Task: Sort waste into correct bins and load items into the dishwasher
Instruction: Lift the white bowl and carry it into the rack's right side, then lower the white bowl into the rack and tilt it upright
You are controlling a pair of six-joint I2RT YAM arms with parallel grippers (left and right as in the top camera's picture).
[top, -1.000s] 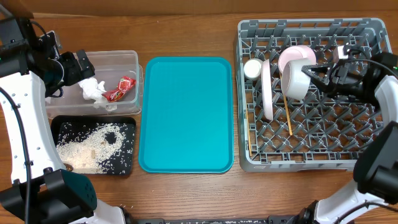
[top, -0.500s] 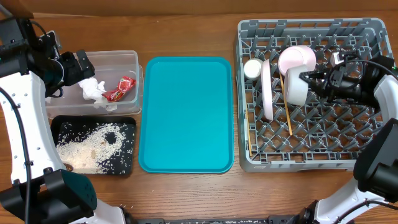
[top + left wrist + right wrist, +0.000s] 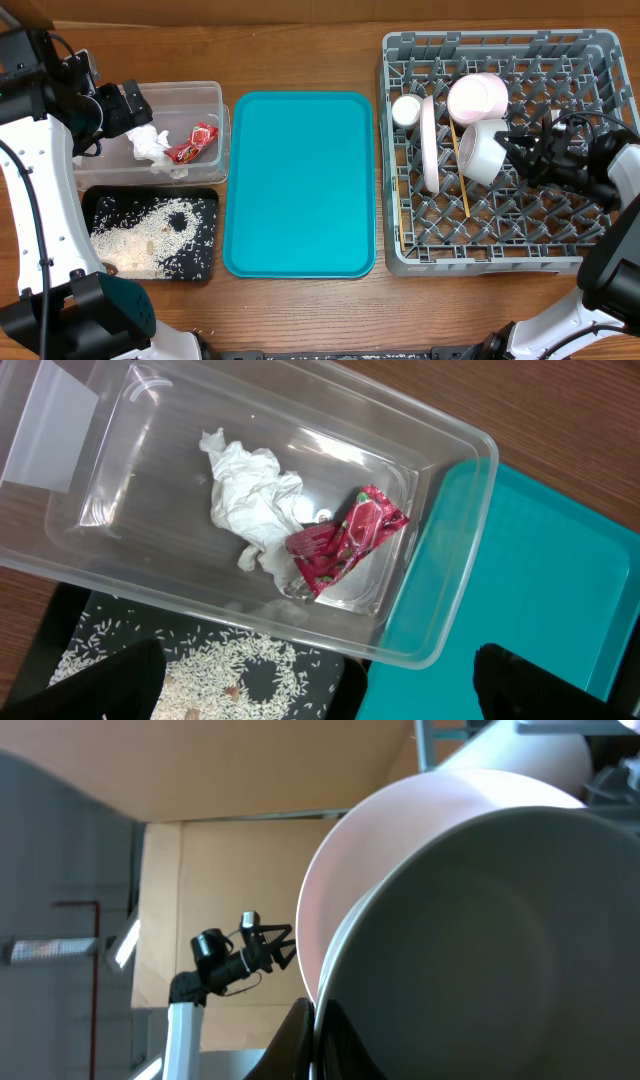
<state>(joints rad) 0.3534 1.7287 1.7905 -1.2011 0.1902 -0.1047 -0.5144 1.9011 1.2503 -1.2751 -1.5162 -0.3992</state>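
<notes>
My right gripper (image 3: 512,150) is shut on the rim of the white bowl (image 3: 480,150), held on its side low over the grey dish rack (image 3: 500,255). In the right wrist view the white bowl (image 3: 480,950) fills the lower right of the frame, with the pink bowl (image 3: 335,890) behind it. The pink bowl (image 3: 477,95), white cup (image 3: 406,110), upright pink plate (image 3: 430,145) and chopsticks (image 3: 461,185) sit in the rack. My left gripper (image 3: 320,700) is open and empty over the clear box (image 3: 450,560), which holds the tissue (image 3: 250,500) and red wrapper (image 3: 345,540). Rice (image 3: 145,235) lies in the black tray (image 3: 205,265).
The large teal tray (image 3: 300,185) lies between the bins and the rack, with nothing on it. Bare wooden table runs along the front and back edges. The rack's right and front cells hold nothing.
My right gripper has moved toward the front and slightly right with the white bowl, lowering it into the rack below the pink bowl. The left arm has not moved.
</notes>
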